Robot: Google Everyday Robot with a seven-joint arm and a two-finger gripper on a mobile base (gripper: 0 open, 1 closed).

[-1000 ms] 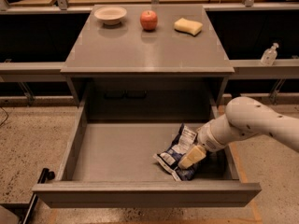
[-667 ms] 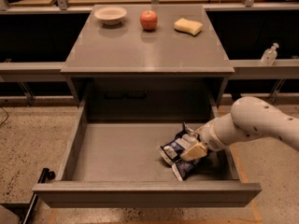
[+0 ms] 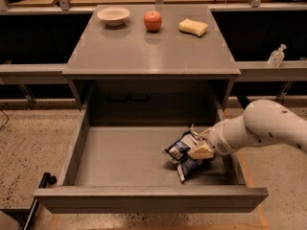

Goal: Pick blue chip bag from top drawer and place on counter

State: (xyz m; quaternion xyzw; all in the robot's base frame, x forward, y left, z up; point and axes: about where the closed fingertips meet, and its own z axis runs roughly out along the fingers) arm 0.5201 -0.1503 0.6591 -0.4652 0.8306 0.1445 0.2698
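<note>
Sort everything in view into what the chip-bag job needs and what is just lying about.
Job: blue chip bag, top drawer, counter, gripper down in the drawer at the bag.
Lying about: bowl, apple, yellow sponge at the counter's back; clear bottle on the right-hand ledge.

The white arm (image 3: pixel 268 128) stretches in from the right, forearm sloping down leftward, claw (image 3: pixel 196 147) low at its tip.

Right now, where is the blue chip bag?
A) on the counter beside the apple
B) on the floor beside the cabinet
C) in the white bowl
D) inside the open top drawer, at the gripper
D: the blue chip bag sits inside the open top drawer, right front part, with the gripper against it; the counter carries the bowl, apple and sponge.
</note>
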